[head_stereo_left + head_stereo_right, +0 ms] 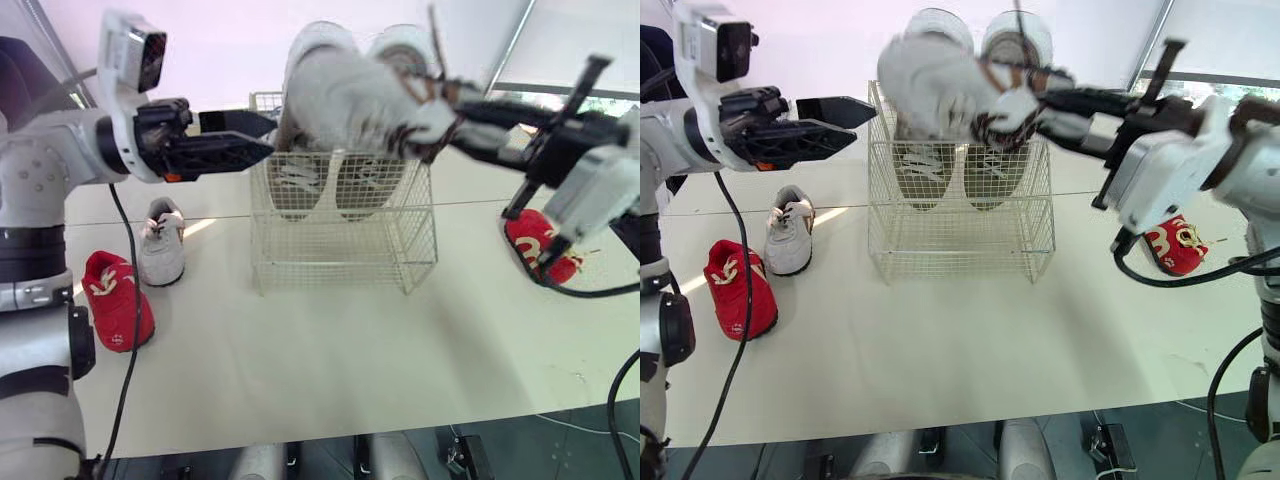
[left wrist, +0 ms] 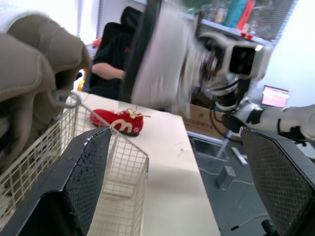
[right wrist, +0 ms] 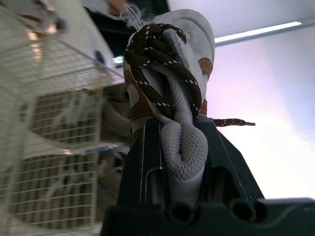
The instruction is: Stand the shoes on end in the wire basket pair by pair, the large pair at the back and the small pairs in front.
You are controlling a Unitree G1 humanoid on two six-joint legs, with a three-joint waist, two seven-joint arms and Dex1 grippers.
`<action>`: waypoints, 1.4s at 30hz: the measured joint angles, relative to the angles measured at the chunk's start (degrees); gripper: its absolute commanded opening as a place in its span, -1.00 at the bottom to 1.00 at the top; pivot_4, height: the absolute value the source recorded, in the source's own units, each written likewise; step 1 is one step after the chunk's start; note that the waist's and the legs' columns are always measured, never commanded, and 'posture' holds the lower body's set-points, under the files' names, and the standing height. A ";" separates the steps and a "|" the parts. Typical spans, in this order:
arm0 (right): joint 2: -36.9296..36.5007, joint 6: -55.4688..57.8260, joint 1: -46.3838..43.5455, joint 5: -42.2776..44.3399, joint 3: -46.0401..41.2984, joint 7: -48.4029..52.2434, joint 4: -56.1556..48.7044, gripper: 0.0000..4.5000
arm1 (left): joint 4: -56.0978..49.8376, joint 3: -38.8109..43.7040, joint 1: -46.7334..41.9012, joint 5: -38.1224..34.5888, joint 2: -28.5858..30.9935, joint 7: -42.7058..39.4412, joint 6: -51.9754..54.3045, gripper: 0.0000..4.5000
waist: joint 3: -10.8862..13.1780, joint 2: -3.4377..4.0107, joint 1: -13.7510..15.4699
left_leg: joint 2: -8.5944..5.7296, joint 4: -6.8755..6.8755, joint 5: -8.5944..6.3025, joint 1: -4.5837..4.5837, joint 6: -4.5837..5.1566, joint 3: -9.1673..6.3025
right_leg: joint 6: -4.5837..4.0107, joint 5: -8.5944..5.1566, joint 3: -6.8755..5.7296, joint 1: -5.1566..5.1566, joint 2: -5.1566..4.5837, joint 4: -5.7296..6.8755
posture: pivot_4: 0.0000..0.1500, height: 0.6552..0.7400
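While our right fingers [image 3: 141, 169] are clamping the small grey brown-laced shoe [image 1: 350, 95] over the white wire basket [image 1: 400, 250], we are holding it out roughly level to pass it to the left gripper; left fingers [image 2: 83, 172] are hanging open.

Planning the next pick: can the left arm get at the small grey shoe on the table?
Probably yes. The left tool is open and empty, the grey shoe lies uncovered on that arm's side of the basket, and only the red shoe sits beside it.
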 measured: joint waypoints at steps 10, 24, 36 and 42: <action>4.81 3.47 -4.92 2.23 4.96 3.80 -2.60 -0.91 | -2.27 -1.94 0.50 3.62 -0.80 -2.23 -1.88 0.91 | 0.00 0.00 0.11 | 0.01 -0.03 0.00 -0.01 -0.03 -0.04 | -0.02 0.00 0.02 -0.02 -0.04 0.00 | 1.00 1.00; 6.50 10.06 -7.02 3.17 6.44 7.46 -3.12 -0.46 | -3.69 -1.51 2.74 3.58 -2.84 -1.58 -1.11 -0.86 | 0.00 0.00 0.23 | 0.01 -0.02 0.00 -0.01 -0.04 -0.05 | -0.03 0.01 0.02 -0.03 -0.05 0.01 | 1.00 1.00; 5.61 60.02 -7.29 42.27 -8.94 -8.27 -8.86 0.94 | -5.08 11.39 11.04 -8.09 -14.01 18.53 8.45 -0.86 | -0.01 -0.02 0.43 | 0.01 -0.08 -0.03 -0.02 -0.05 -0.11 | -0.03 0.09 0.01 -0.05 -0.16 0.01 | 1.00 1.00; 10.63 71.69 3.11 74.52 -19.15 -30.10 -3.67 0.94 | -8.73 17.09 14.46 -16.71 -22.19 31.04 8.41 -0.86 | -0.12 -0.19 0.38 | 0.01 -0.12 -0.03 -0.01 -0.03 -0.10 | 0.07 0.21 0.02 0.00 -0.18 -0.10 | 1.00 1.00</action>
